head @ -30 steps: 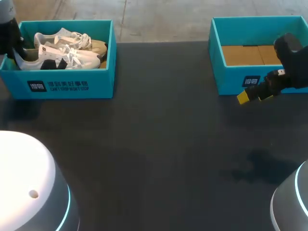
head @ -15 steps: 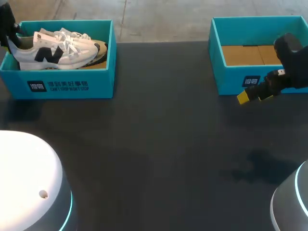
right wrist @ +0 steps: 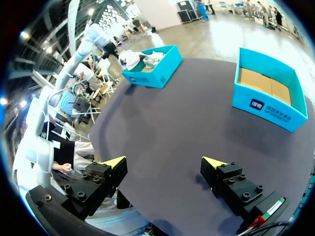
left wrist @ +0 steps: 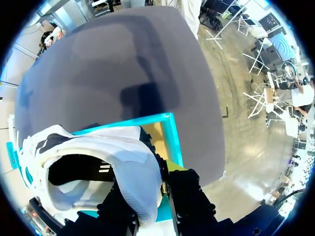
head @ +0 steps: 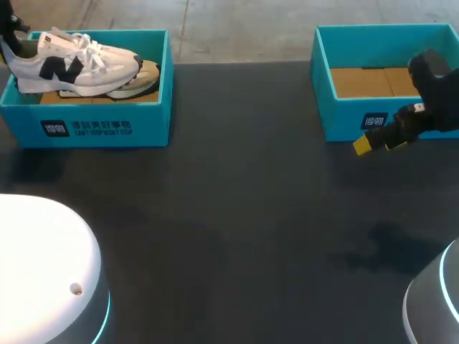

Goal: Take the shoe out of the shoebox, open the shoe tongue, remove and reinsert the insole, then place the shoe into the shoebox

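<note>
We see even, fairly bright overhead light in the head view. The dark table takes it matte, with no hard glare. A soft-edged shadow lies on it below our right arm, and a fainter one falls in front of the left shoebox. The white shoe is the brightest thing there, yet it keeps its detail. In the left wrist view the shoe's heel sits so close that it looks soft, perhaps out of focus, and broad dim shadows cross the table. In the right wrist view the table's edge curves strongly toward the rim, and the yellow fingertips catch the light.
</note>
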